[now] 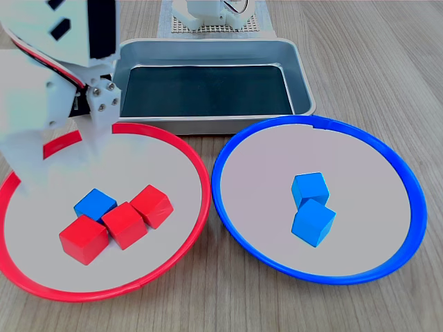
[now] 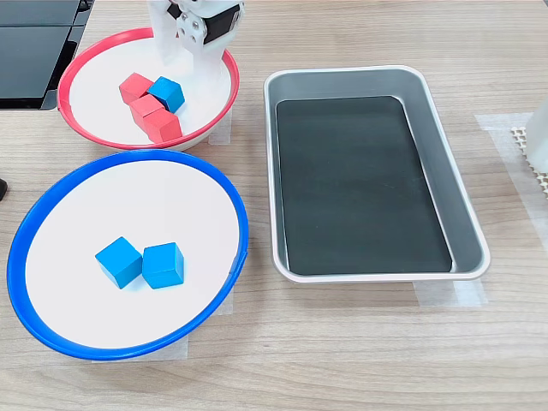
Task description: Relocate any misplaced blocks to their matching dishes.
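Observation:
The red-rimmed dish holds three red blocks bunched together, with one blue block touching them. My white gripper hangs open over the back part of this dish, just behind the blue block and not touching it. Nothing sits between its fingers. The blue-rimmed dish contains two blue blocks side by side.
A rectangular metal tray with a dark floor lies behind the dishes in the first exterior view. The arm's white base stands beyond it. Dark flat objects lie at the second exterior view's top left.

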`<state>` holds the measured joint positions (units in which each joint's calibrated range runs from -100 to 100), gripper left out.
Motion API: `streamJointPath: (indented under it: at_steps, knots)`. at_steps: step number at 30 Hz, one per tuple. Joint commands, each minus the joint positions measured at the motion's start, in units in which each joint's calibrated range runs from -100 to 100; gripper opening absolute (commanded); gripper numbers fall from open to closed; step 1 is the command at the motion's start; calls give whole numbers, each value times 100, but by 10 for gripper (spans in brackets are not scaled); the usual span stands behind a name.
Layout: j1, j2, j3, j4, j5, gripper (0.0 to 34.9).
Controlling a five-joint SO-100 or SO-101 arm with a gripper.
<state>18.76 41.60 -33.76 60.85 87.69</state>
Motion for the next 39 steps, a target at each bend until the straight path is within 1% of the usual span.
streamJointPath:
  at_steps: [1,11,26,34,39]
  knots:
    - [-55,32,-425,52,29,165]
    - [-111,364,-926,143,24,160]
    - [-196,450,-926,184,-15,153]
    - [-234,680,-1435,399,0,154]
    - [-309,714,-1445,399,-5,146]
